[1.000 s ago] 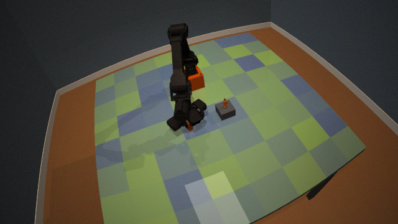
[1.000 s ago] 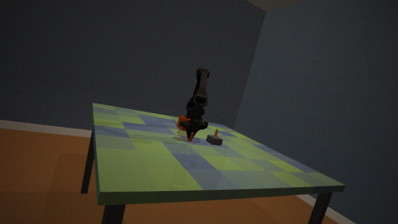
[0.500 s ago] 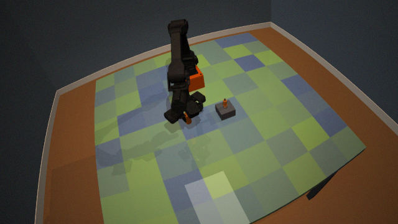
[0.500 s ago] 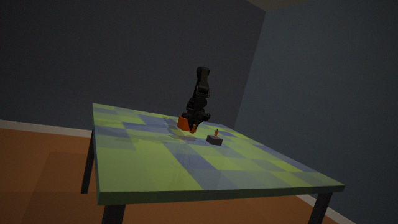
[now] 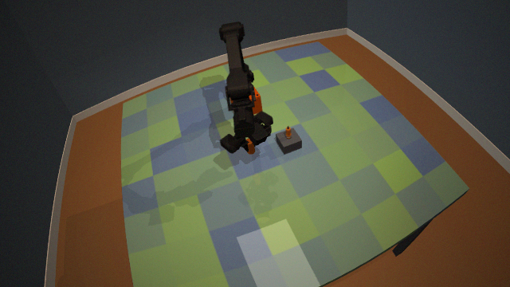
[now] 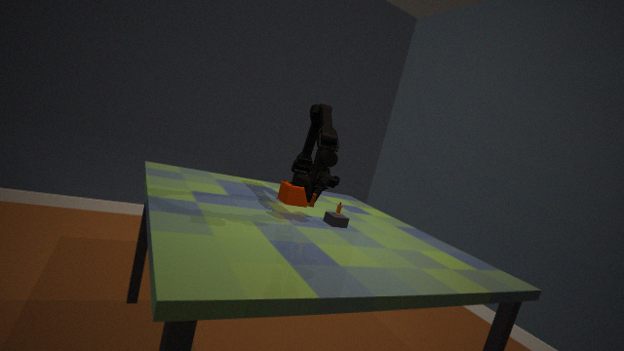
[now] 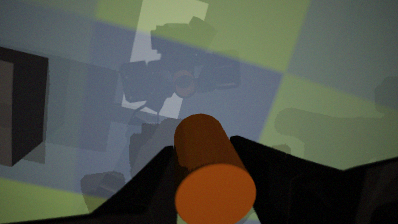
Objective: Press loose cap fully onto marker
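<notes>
Cap (image 5: 250, 146), orange, sits pinched in my gripper (image 5: 249, 148) at centre frame in the top view, left of the grey block (image 5: 288, 142) with the marker (image 5: 288, 131) upright in it. From the exterior view, I see the block (image 6: 336, 219) mid-frame on the table (image 6: 234, 273), right of the arm. On the wrist view, the cap (image 7: 212, 167) fills the lower centre between dark fingers, the block (image 7: 20, 105) at left edge.

Checkered green-and-blue table (image 6: 234, 273), brown floor (image 6: 58, 253)
</notes>
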Robot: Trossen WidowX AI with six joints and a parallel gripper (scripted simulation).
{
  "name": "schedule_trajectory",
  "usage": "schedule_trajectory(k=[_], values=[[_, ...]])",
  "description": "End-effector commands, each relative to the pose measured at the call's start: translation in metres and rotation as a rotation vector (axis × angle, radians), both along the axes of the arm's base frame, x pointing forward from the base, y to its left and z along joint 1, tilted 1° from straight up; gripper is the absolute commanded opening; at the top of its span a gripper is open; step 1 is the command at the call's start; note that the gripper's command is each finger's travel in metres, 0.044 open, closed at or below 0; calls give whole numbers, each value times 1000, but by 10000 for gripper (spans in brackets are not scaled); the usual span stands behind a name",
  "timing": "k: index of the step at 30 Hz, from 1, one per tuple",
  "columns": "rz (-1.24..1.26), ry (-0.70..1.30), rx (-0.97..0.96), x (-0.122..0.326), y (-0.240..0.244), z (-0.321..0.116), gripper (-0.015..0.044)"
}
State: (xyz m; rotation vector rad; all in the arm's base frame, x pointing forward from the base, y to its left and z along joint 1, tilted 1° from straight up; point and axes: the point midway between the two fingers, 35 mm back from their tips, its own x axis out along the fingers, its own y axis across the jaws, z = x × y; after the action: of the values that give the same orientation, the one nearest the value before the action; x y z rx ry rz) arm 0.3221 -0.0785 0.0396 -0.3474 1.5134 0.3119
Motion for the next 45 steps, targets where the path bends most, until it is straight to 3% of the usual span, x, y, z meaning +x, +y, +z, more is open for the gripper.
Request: schedule_trajectory(k=[1,45], values=[[-4,3,1,0,15,4,0],[-35,11,16,-34,158,43,0]])
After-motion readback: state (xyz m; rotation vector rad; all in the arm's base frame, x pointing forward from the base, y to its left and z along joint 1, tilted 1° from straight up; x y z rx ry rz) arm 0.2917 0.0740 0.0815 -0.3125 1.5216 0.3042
